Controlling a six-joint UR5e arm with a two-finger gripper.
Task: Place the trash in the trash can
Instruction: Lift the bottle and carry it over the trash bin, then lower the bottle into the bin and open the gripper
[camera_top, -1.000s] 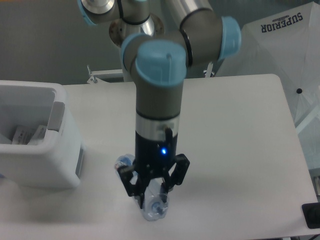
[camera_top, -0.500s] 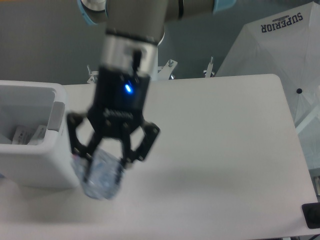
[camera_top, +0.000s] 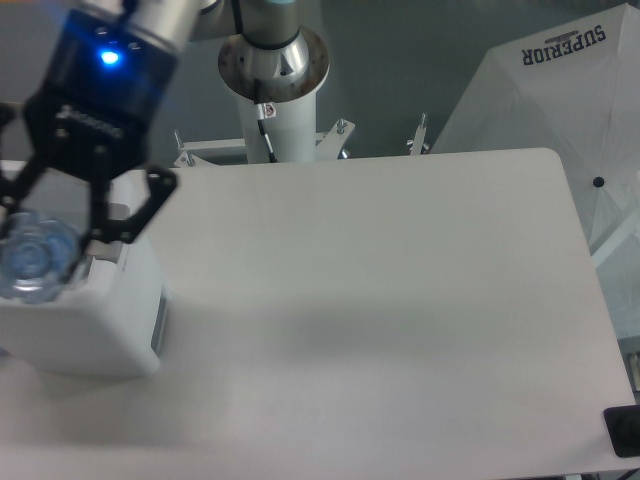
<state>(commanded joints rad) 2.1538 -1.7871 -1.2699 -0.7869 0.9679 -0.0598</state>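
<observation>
My gripper (camera_top: 45, 235) hangs over the trash can (camera_top: 110, 330) at the left edge of the table, shut on the crushed clear plastic bottle (camera_top: 35, 260). The bottle is seen end-on, bluish and transparent, held between the black fingers (camera_top: 105, 225) above the can's opening. The can is a boxy white bin with a grey panel (camera_top: 160, 322) on its right side; the gripper and bottle hide most of its inside. The flat wrapper is not visible.
The arm's base post (camera_top: 272, 90) stands behind the table's far edge. A white umbrella-like reflector marked SUPERIOR (camera_top: 560, 110) sits off the right side. A small dark object (camera_top: 625, 432) lies at the bottom right corner.
The gripper has lifted the bottle off the table near the front and carried it left and up, from beside the can to above its opening.
</observation>
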